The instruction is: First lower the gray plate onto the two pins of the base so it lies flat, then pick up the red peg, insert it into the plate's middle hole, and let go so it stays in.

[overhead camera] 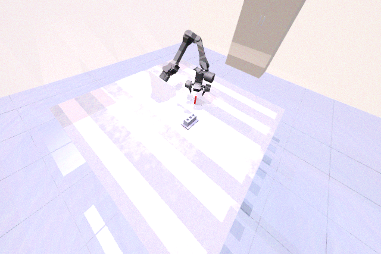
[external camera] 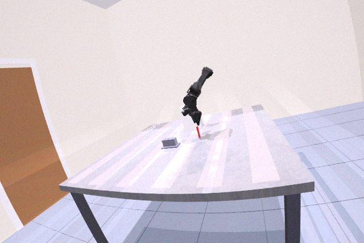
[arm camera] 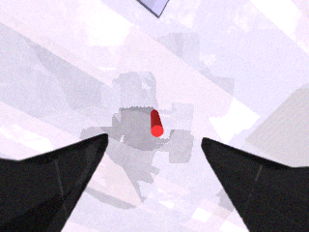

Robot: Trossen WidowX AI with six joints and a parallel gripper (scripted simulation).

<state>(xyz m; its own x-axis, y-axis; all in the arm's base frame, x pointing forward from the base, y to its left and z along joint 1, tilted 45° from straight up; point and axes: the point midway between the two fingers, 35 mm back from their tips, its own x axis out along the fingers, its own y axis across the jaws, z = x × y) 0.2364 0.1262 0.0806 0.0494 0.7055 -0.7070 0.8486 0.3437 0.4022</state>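
Observation:
The red peg (overhead camera: 195,99) (external camera: 198,131) (arm camera: 155,124) stands upright on the table. My gripper (overhead camera: 197,88) (external camera: 197,122) (arm camera: 155,139) hangs straight above it, open wide and empty, with a finger on either side of the peg in the wrist view. The gray plate (overhead camera: 190,119) (external camera: 169,141) lies flat on the base, its three holes facing up, a little way in front of the peg. In the wrist view only a corner of the plate (arm camera: 154,6) shows at the top edge.
The striped table (external camera: 235,157) has its front edge near the exterior camera. A tall beige cabinet (overhead camera: 270,17) stands behind the arm. An orange door (external camera: 20,134) is at the left.

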